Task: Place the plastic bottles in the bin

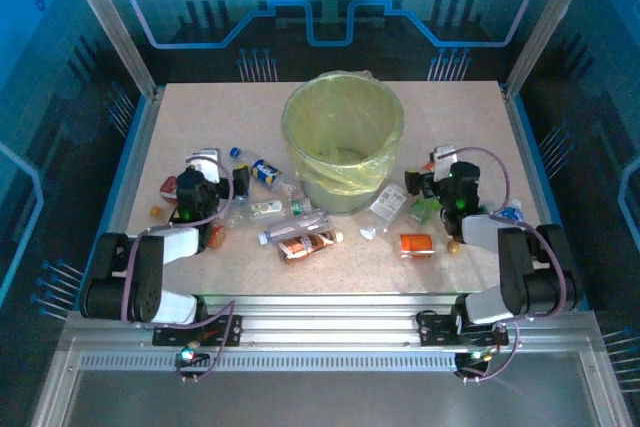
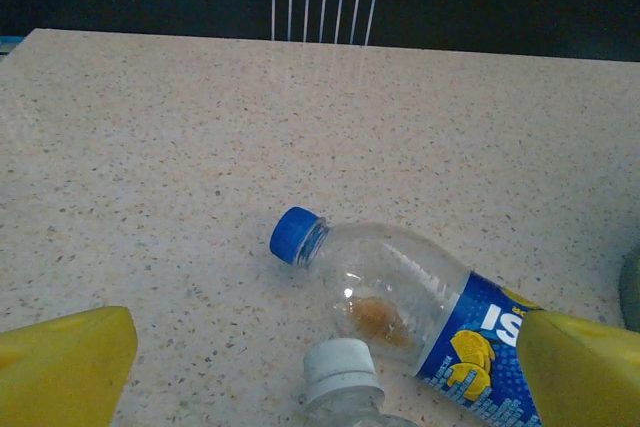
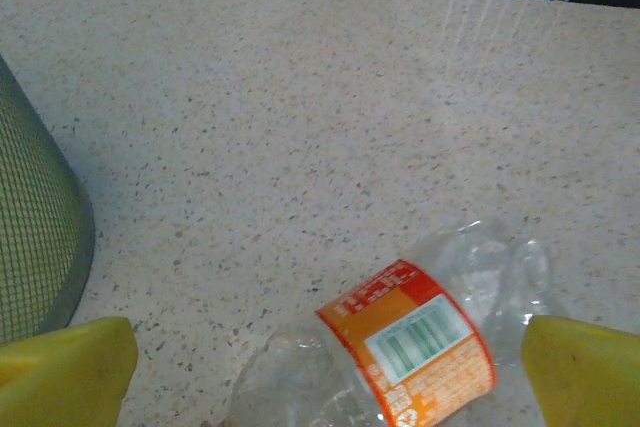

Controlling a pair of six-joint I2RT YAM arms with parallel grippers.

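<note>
Bin [image 1: 343, 142] stands upper centre on the table [image 1: 180, 117], with bottles [image 1: 308, 244] scattered below it. Left jaws apart, framing a blue-label bottle [image 2: 440, 317], with a white-capped bottle [image 2: 343, 372] at the bottom edge. Right jaws apart, framing an orange-label bottle [image 3: 420, 337]. The right wrist view shows the bin's mesh wall at the left edge.

Table [image 2: 180, 147] was speckled beige; bin [image 1: 345, 182] liner was translucent yellow-green; one clear bottle [image 2: 400, 292] bore a blue cap and blue label printed yellow; a second clear bottle [image 3: 415, 347] bore an orange label edged red

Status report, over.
Left gripper open, at blue-label bottle. Right gripper open, at orange-label bottle. Bin mid-table, nothing blocking.
</note>
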